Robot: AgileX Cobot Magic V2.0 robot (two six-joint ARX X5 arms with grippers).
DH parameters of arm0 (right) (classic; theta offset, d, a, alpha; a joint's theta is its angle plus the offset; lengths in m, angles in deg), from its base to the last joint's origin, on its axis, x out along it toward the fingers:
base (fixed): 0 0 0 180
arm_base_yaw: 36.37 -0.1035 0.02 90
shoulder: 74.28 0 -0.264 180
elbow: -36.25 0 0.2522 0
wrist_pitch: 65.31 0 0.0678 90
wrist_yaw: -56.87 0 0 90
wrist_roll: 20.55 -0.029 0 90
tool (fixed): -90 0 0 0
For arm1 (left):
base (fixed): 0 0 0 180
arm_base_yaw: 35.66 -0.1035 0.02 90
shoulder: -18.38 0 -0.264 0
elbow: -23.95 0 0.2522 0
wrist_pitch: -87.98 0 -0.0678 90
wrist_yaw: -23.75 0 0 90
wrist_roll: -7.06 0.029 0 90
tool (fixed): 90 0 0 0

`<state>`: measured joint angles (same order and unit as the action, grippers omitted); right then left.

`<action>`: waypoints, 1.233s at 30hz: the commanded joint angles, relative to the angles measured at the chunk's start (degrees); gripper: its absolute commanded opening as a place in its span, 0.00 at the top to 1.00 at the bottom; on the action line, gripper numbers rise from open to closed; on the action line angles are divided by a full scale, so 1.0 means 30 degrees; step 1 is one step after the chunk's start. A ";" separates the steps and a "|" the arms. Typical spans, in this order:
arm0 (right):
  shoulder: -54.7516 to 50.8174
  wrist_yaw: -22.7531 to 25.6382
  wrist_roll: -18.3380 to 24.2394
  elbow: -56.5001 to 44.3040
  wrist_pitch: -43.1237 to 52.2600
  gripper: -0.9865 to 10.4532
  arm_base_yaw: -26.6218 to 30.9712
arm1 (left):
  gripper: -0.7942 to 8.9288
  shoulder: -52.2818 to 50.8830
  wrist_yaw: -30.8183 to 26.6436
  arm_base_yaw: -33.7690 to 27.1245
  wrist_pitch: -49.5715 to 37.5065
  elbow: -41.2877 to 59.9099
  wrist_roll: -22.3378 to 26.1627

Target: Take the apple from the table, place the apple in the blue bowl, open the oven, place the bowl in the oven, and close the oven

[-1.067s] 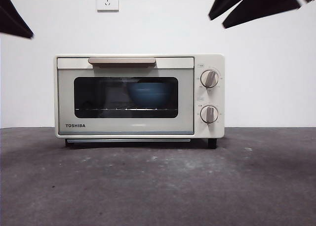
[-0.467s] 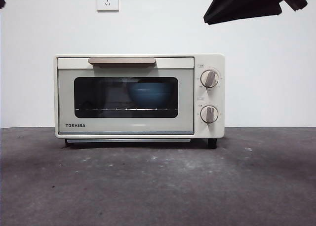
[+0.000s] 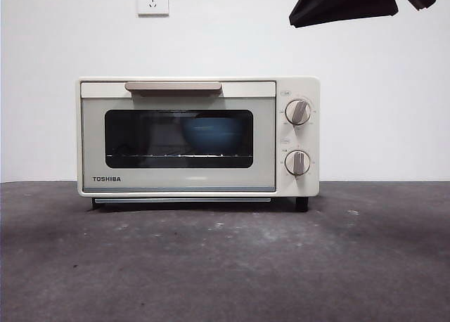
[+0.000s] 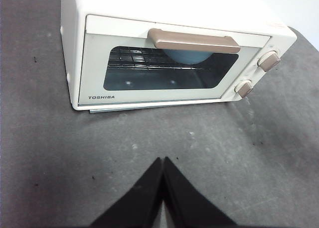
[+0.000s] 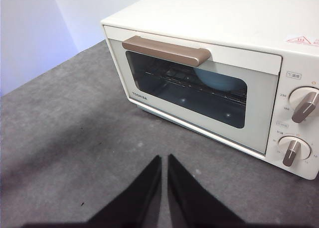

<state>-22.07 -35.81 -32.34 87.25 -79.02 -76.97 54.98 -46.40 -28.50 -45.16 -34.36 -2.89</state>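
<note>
The counter [image 3: 225,259], dark grey and scuffed, is carrying the oven [image 3: 198,137] toward its far edge, roughly midway between the side edges, with bare surface lying in front of it. The oven door is sitting flush against the body, the beige bar handle [image 3: 174,87] lying level along its top and the two knobs [image 3: 298,112] standing one above the other beside it. Through the dark glass the blue bowl [image 3: 211,134] is showing on the wire rack, toward the knob side; the apple cannot be made out, presumably hidden inside the bowl. Judged from this arrangement, every step appears finished, closing the door being the last, so the next move is calling only for both arms to draw clear and rest. The right claw [image 5: 163,188] is hovering above the counter before the oven, jaws nearly together with a thin gap, holding and touching nothing. The left claw [image 4: 163,185] is hanging likewise over the bare counter, jaws pressed together, empty.
</note>
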 commanded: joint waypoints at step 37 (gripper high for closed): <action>0.0131 0.0109 0.0233 0.0073 0.0408 0.91 -0.0168 | 0.91 -0.9435 -0.3344 -0.4000 -1.0469 1.0819 0.5289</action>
<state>-22.07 -35.70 -32.32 87.25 -78.43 -76.97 27.12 -56.10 -40.37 -75.76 -2.58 12.23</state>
